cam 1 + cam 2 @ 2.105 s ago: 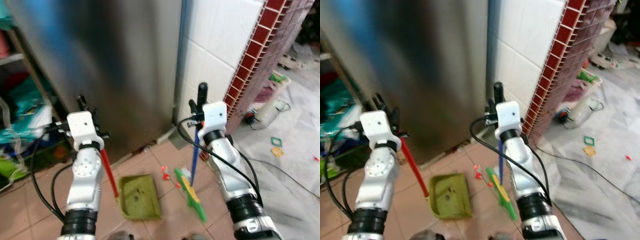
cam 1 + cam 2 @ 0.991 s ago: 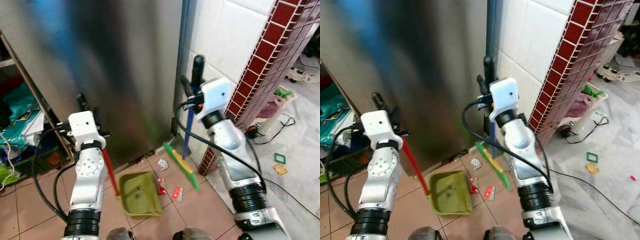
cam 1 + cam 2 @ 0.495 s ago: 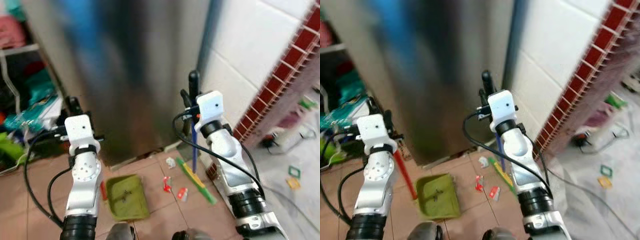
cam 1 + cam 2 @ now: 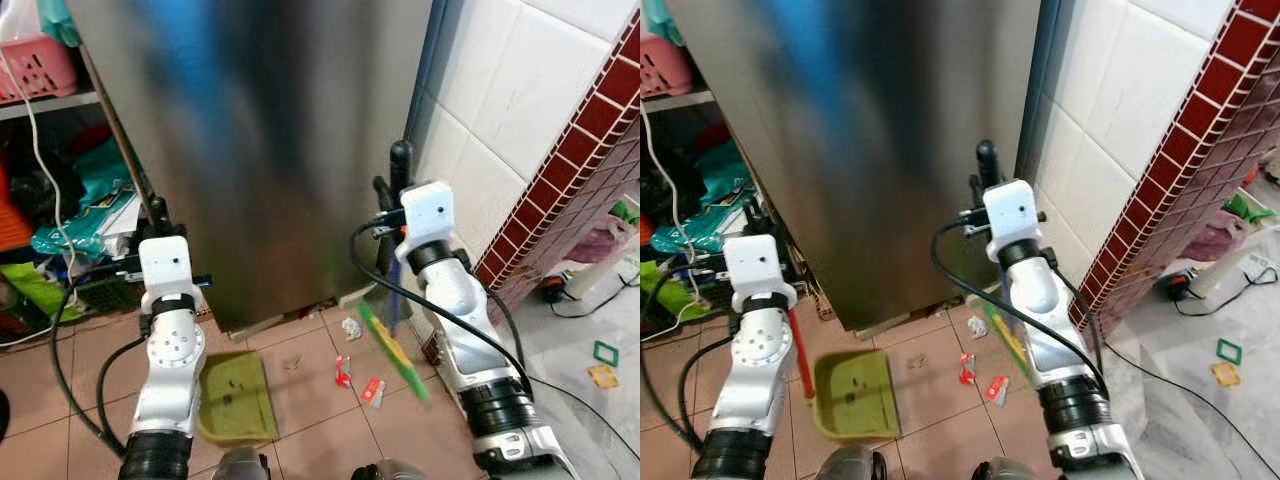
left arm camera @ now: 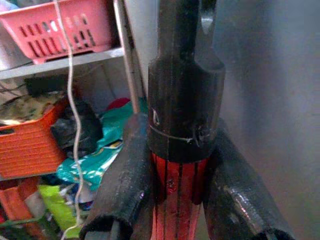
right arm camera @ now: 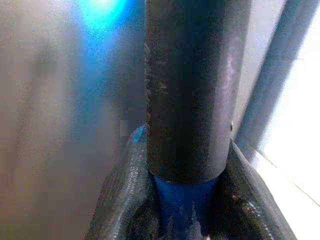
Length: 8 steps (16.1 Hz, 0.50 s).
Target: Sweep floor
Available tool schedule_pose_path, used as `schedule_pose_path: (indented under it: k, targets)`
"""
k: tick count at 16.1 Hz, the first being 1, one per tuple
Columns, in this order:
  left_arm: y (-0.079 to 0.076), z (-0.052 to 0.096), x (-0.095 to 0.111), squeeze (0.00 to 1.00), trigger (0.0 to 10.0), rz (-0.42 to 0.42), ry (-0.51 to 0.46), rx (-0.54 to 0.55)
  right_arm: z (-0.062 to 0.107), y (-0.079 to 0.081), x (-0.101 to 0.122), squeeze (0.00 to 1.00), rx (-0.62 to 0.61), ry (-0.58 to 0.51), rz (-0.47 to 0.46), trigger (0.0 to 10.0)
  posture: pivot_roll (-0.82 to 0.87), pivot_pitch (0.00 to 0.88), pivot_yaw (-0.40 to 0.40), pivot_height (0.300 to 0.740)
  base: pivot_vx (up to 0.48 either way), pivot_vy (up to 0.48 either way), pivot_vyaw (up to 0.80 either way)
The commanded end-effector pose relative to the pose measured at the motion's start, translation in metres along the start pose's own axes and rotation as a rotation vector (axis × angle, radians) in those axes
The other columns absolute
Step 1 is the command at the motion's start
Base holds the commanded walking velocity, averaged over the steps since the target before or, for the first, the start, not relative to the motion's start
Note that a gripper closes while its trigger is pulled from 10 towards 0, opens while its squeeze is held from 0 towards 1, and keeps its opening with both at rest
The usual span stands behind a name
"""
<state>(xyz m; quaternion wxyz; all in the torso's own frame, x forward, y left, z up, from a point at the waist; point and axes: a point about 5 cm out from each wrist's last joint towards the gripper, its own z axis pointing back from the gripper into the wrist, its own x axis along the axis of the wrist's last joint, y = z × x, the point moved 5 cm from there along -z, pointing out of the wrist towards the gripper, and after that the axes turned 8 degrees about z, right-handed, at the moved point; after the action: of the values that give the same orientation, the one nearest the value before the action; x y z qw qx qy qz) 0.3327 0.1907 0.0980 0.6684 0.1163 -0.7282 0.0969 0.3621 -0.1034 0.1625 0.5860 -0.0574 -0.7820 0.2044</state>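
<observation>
Two tools held: left gripper (image 5: 175, 200) clamps dustpan handle (image 5: 180, 130); right gripper (image 6: 187, 200) clamps broom (image 6: 195, 90).

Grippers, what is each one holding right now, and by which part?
The left gripper grips the dustpan by its red handle, just below the black end cap. The right gripper grips the broom high on its blue handle.
</observation>
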Motion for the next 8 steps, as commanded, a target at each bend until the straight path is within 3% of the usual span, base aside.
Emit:
schedule_pose_path:
  k: [1,3,5,8]
  targets:
    - [-0.007,-0.008,0.013,0.0,10.0,0.008,-0.061,-0.021,-0.003,-0.007,0.01,0.0,-0.032,-0.032,0.023,10.0,-0.09,0.017,-0.025,0.74,0.0,0.0,0.0]
    - [-0.02,-0.014,-0.003,0.0,10.0,0.012,-0.005,-0.026,-0.003,-0.017,0.002,0.0,-0.071,0.017,0.078,10.0,-0.12,0.037,-0.034,0.74,0.0,0.0,0.0]
    - [-0.033,-0.014,-0.013,0.0,10.0,0.01,0.016,-0.062,0.0,-0.018,-0.013,0.0,-0.074,0.093,0.071,10.0,-0.14,0.046,-0.031,0.74,0.0,0.0,0.0]
    - [-0.054,-0.012,-0.026,0.0,10.0,0.059,0.056,-0.13,0.007,-0.001,-0.037,0.0,-0.056,0.219,-0.119,10.0,-0.15,0.054,-0.03,0.74,0.0,0.0,0.0]
